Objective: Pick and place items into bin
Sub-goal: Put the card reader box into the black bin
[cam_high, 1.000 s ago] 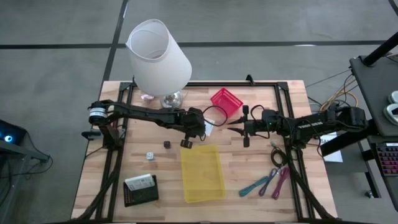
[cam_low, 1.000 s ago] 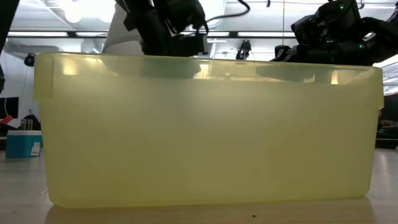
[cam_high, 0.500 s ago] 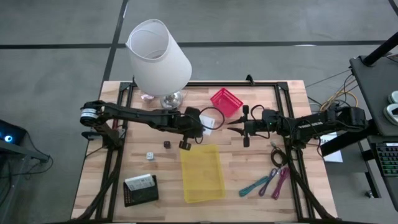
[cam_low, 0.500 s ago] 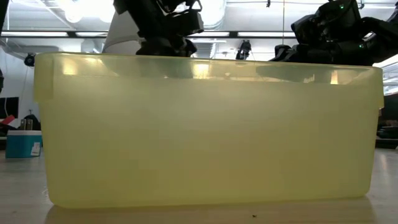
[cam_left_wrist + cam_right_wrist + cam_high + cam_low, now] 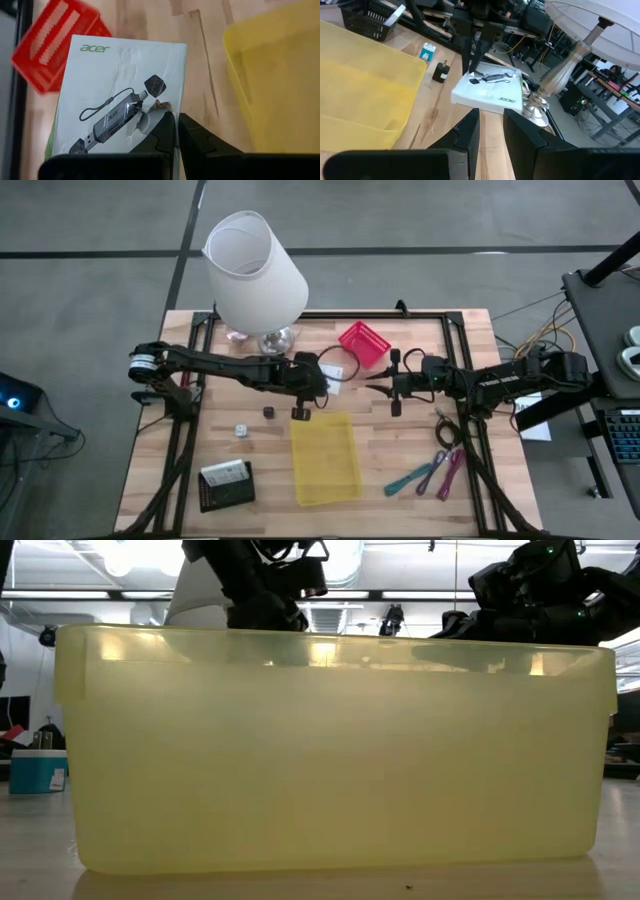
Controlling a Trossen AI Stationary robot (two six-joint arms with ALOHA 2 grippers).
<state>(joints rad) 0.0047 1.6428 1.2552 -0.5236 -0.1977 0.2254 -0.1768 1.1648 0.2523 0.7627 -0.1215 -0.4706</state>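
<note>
A white printed box [image 5: 336, 372] is held up in the air between the red basket [image 5: 363, 343] and the yellow bin [image 5: 325, 458]. My left gripper [image 5: 322, 379] holds the box's left edge, shut, pointing down. My right gripper [image 5: 386, 390] hovers open to the right of the box and touches nothing. A small dark cube [image 5: 268, 412] and a white cube [image 5: 241, 430] sit left of the bin. Teal and pink strips [image 5: 430, 474] and a coiled black cable [image 5: 447, 430] lie on the right. The bin fills the low view [image 5: 330, 750]. My left gripper comes from above, pointing down, with its fingertips shut on one edge of the white box, beside a small torn spot. They pinch the box there. The box [image 5: 492, 90] hangs off the table.
A big white lamp [image 5: 255, 270] stands at the far left, its silver foot [image 5: 537, 102] close behind the box. A black basket with cards [image 5: 225, 485] sits at the near left. Bare wood shows right of the bin and between the two grippers.
My left arm has drawn a little back to the left and up, and in the low view its gripper has risen. The white box has risen with it. My right arm has kept still.
</note>
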